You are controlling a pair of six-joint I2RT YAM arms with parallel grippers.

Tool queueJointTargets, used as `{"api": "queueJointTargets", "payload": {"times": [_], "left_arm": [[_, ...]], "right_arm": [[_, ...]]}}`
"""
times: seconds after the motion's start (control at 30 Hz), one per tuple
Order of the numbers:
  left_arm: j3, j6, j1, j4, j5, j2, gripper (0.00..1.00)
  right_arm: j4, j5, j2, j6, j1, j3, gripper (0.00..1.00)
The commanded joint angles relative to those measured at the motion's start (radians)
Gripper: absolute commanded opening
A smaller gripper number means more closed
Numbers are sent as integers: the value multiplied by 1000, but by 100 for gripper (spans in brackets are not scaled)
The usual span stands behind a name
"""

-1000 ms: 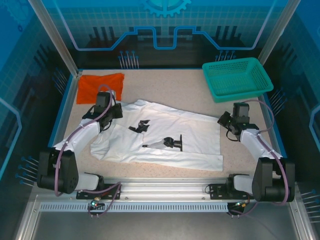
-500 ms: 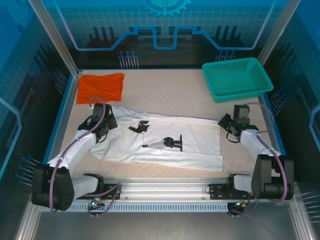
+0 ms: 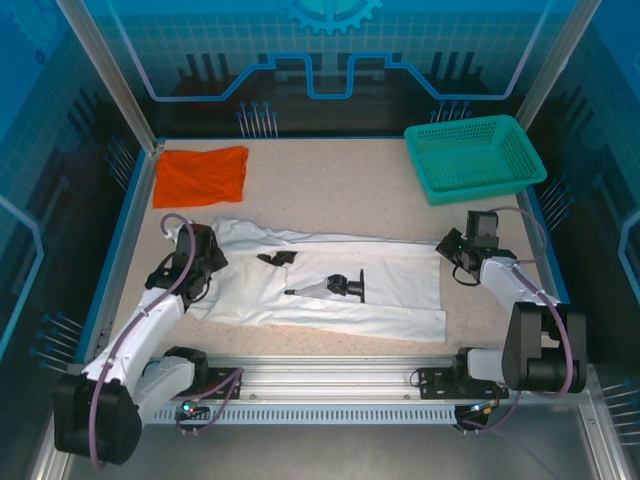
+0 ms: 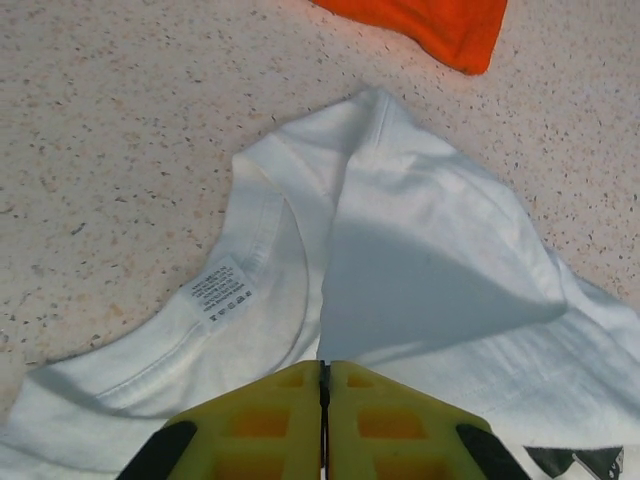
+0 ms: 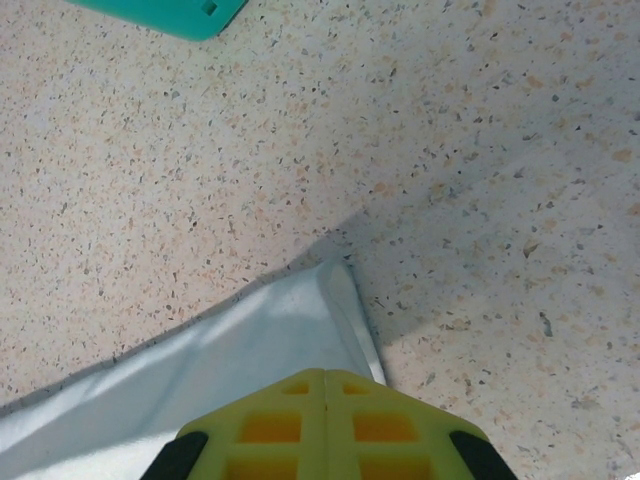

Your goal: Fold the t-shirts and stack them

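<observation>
The white t-shirt [image 3: 400,282] lies lengthwise across the middle of the table, its black graphic [image 3: 335,287] facing up. My left gripper [image 3: 203,252] is at its left end, by the collar. In the left wrist view, that gripper [image 4: 324,365] is starting to let go of a raised fold of the white t-shirt [image 4: 430,270] next to the neck label [image 4: 218,292]. My right gripper [image 3: 450,245] is shut on the shirt's far right corner; the right wrist view shows this gripper [image 5: 324,375] and the corner [image 5: 335,290]. The orange-red t-shirt [image 3: 200,175] lies folded at the far left.
A teal mesh basket [image 3: 430,185] stands at the far right corner; its edge [image 5: 170,15] is just ahead of the right gripper. Blue walls [image 3: 128,215] bound the speckled table. There is bare tabletop [image 3: 330,185] between the orange-red shirt and the basket.
My left gripper has moved toward me and to the left, pulling the shirt's collar end with it, so the shirt now lies narrower. The right gripper has barely moved.
</observation>
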Motion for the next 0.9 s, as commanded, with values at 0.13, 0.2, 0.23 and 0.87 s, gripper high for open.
{"api": "queueJointTargets", "payload": {"times": [0.13,0.2,0.23,0.87], "left_arm": [[-35,-185,10,-145,-212,-182,57],[-14,-171,10,-128,-213,-200,63],[1,-163,11,-123,-217,-195,63],[568,49,-46,-196,144,691,49]], "right_arm": [[-72,10,-76,92,-46,-34,35],[-87,3,-115,131,-87,-58,43],[-97,4,-135,149,-103,-68,46],[-234,-103,291,-22,200,315,31]]}}
